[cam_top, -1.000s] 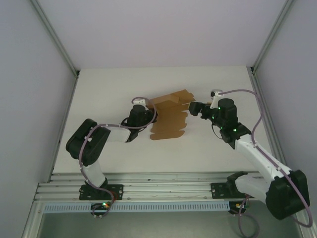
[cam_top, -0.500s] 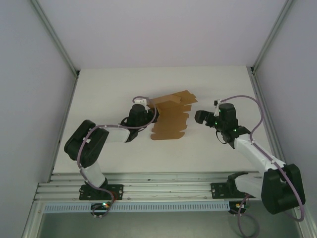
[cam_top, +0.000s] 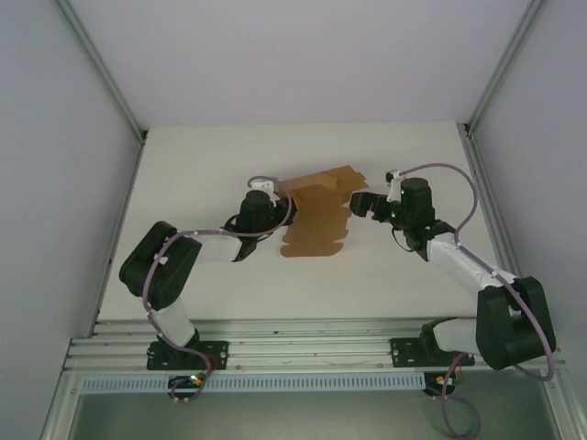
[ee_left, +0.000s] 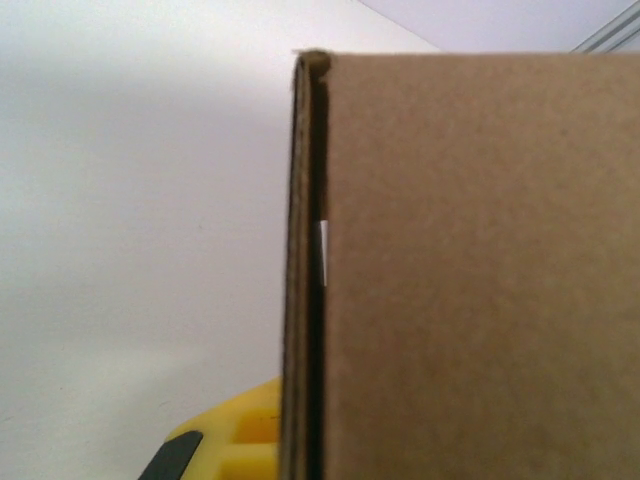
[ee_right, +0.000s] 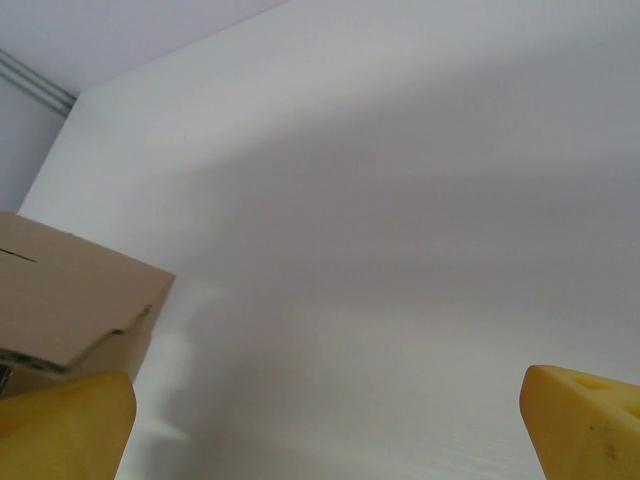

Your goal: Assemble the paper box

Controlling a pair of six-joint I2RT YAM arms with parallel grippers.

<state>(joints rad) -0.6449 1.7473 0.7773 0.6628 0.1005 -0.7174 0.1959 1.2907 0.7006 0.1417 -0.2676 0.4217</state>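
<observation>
The paper box (cam_top: 315, 220), a brown die-cut sheet partly folded, lies flat near the middle of the white table (cam_top: 202, 174), its far end raised into a low wall with flaps. Bare tabletop runs all round it: wide to the left, right and far side, and toward the aluminium rail (cam_top: 303, 330) at the near edge.

The left gripper (cam_top: 281, 200) is clenched on the box's far-left corner. In the left wrist view a doubled cardboard edge stands upright just beside one yellow finger (ee_left: 235, 440); the other finger is hidden behind the board.

The right gripper (cam_top: 356, 202) hangs just beside the box's right flap, released, with its yellow fingertips (ee_right: 60, 425) spread wide apart and nothing between them but table. Whether it touches the flap cannot be told.

Pale walls and slanted corner posts (cam_top: 101, 64) close the table in on three sides.
</observation>
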